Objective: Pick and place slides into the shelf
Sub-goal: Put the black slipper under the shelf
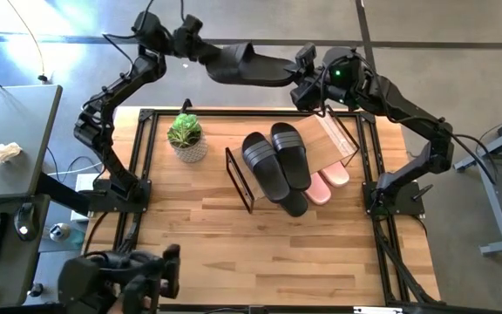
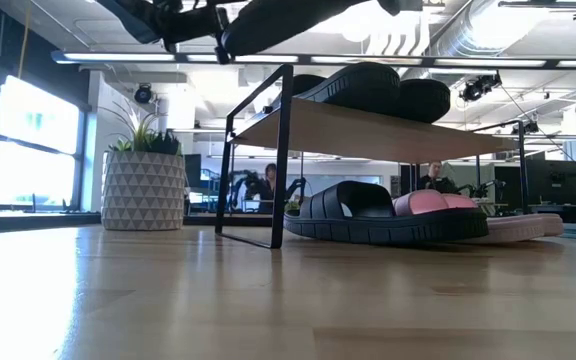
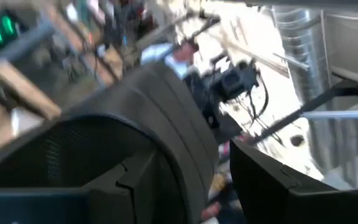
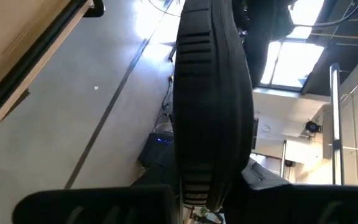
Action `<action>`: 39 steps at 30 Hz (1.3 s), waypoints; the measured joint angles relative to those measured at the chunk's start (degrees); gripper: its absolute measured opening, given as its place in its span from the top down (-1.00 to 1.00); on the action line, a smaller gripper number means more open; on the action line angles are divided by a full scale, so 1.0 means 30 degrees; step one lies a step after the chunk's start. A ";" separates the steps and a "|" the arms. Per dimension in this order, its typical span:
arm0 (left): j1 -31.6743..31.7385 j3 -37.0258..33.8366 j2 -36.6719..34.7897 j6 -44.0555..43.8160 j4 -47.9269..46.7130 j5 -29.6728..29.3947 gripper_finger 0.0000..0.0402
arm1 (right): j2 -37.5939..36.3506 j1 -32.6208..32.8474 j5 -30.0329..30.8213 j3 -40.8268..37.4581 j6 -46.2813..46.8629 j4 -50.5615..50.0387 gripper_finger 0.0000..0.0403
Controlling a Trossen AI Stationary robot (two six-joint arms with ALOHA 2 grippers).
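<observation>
Pale butcher-block wood covers the table [image 1: 234, 235], which sits on grey concrete with a potted plant [image 1: 186, 138] at about ten o'clock from the shelf [image 1: 334, 139]. That rack already carries two black slides [image 1: 277, 157] on its board, with another black slide [image 2: 388, 215] and the pink pair [image 1: 329, 181] on the table beneath and beside it. One more black slide, the carried slide [image 1: 247, 64], hangs in the air beyond the table's twelve o'clock edge, slung between both arms: the left gripper [image 1: 192, 41] is letting go of one end and the right gripper [image 1: 308, 77] is clamped on the other, so this looks like a handover. To do it well, I judge one arm should keep its hold until the other is plainly secure, then let go cleanly (a tug from both ends risks twisting the sole), and the carrying arm should come down level toward the shelf's free space. The low view best reveals the slide tucked under the board; the right wrist view alone shows the ribbed sole [image 4: 194, 46] of the carried slide edge-on between its fingers.
</observation>
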 joint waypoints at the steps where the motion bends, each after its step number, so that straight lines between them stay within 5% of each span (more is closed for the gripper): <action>1: -0.0335 0.0000 0.0000 -0.0089 -0.0547 0.0236 0.14 | -0.0042 -0.0001 -0.0018 0.0000 -0.0119 -0.0038 0.82; 21: 0.0005 0.0022 -0.0011 0.2261 -0.5667 0.0243 0.13 | 0.0268 0.3016 0.5646 0.0000 -0.1405 -0.1396 0.83; 27: 0.0159 0.0007 -0.0022 0.4886 -0.9677 -0.0048 0.13 | 0.0035 0.3488 0.9230 0.0051 -0.1508 -0.1469 0.83; 39: 0.1131 -0.0015 0.0000 0.7291 -1.0439 -0.3070 0.13 | 0.0122 0.4763 0.9216 0.0036 0.0689 -0.3453 0.83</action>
